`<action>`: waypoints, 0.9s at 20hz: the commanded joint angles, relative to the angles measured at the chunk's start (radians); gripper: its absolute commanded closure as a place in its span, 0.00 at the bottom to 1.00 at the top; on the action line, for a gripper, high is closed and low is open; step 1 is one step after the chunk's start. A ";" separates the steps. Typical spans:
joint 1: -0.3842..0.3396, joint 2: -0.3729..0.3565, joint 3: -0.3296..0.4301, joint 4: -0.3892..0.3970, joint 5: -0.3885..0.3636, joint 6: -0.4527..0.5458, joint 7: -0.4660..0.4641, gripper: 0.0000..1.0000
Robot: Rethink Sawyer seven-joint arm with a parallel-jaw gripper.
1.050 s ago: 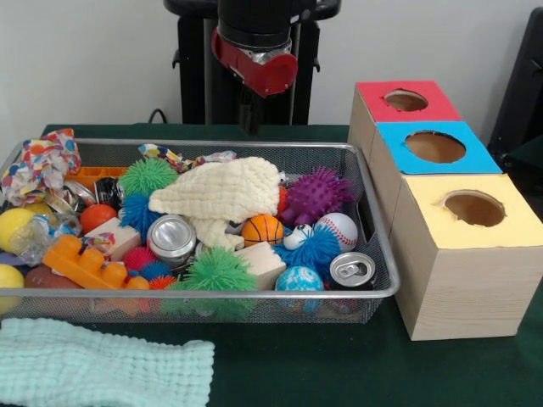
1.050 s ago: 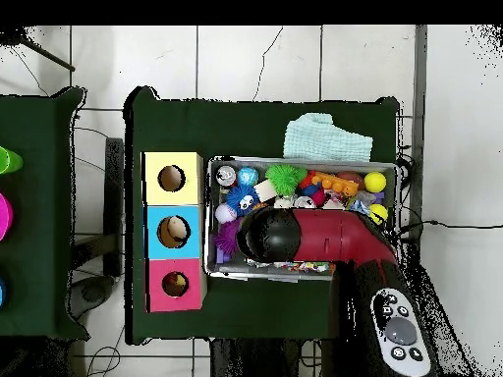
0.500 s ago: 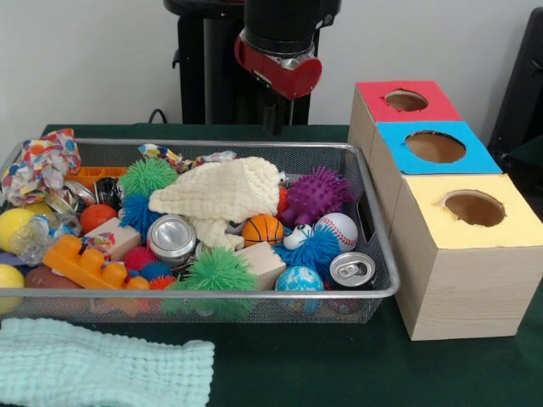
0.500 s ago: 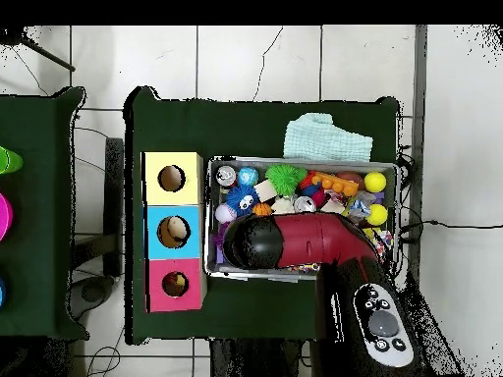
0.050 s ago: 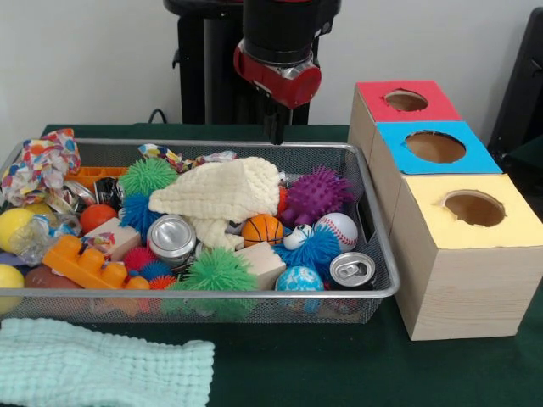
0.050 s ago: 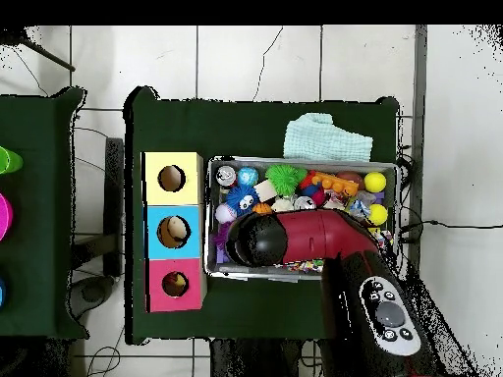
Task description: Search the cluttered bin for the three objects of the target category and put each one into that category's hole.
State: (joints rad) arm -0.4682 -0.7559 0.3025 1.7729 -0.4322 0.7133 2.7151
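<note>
A wire mesh bin [image 5: 254,294] holds a jumble of toys. In it lie a small basketball [image 5: 263,229], a baseball [image 5: 338,229], a blue globe ball [image 5: 299,279], a purple spiky ball [image 5: 316,194], two drink cans [image 5: 170,240] [image 5: 351,270] and a cream cloth [image 5: 225,190]. My gripper [image 5: 274,129] hangs over the bin's far rim, between the cream cloth and the purple spiky ball, with nothing seen in it. From overhead the arm [image 6: 295,239] covers the bin's [image 6: 305,161] lower half and hides the gripper.
Three wooden boxes with round holes stand beside the bin: red [image 5: 405,101], blue [image 5: 434,146] and yellow [image 5: 472,209]. A mint cloth [image 5: 102,369] lies in front of the bin. Green spiky balls [image 5: 216,271], an orange block [image 5: 85,261] and yellow balls [image 5: 13,225] fill the bin's left.
In the front view the arm has swung to the right along the bin's far rim, toward the boxes, then held almost still. The bin's contents have not moved.
</note>
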 commanded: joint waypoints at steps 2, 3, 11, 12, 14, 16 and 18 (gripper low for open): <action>-0.078 0.105 0.125 -0.049 -0.099 -0.009 -0.345 1.00; -0.092 0.115 0.139 -0.056 -0.102 -0.003 -0.361 1.00; -0.149 0.195 0.200 -0.130 -0.159 0.015 -0.417 1.00; -0.153 0.202 0.205 -0.135 -0.163 0.017 -0.420 1.00; -0.160 0.202 0.213 -0.132 -0.170 0.016 -0.417 1.00; -0.161 0.193 0.215 -0.120 -0.176 0.009 -0.404 1.00; -0.163 0.192 0.214 -0.121 -0.184 0.001 -0.399 1.00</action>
State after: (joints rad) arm -0.6141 -0.6003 0.4313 1.7076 -0.5489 0.7134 2.6091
